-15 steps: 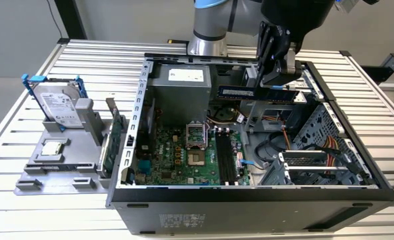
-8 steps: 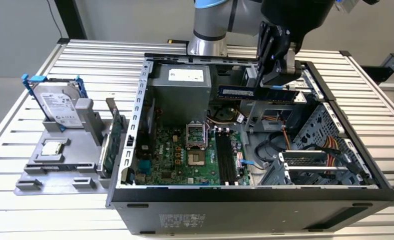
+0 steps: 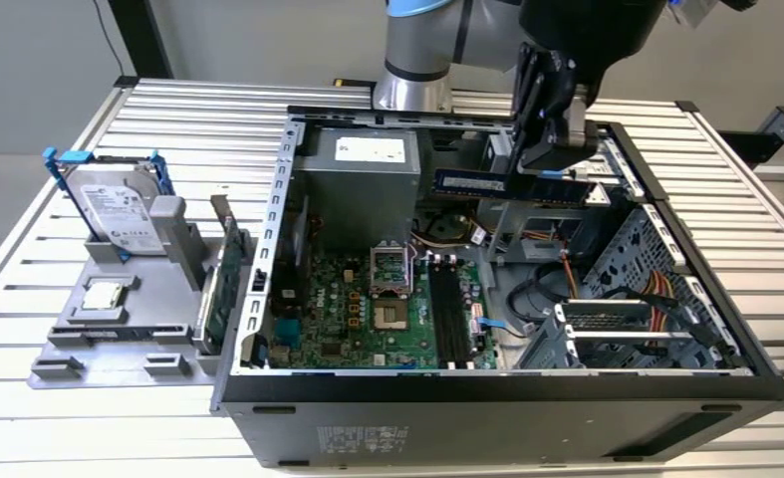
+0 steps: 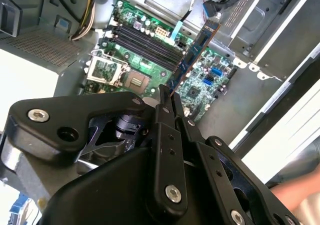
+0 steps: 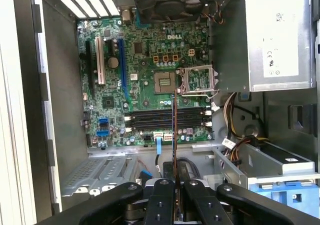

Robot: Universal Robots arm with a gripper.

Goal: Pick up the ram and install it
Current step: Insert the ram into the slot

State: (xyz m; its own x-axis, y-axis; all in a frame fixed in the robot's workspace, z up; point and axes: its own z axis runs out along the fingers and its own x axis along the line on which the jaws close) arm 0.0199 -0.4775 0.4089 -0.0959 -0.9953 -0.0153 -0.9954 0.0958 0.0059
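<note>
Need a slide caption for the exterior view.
Gripper holding the ram above the open computer case, with the motherboard exposed below.

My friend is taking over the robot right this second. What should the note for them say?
Gripper: shut on the ram, gripping it near the middle.
Ram: in the air above the open computer case, not touching the motherboard. Both wrist views show it sticking out from the fingers over the board.
Done: the ram is picked up.
Left: it is not yet in a slot. The memory slots look empty.
</note>
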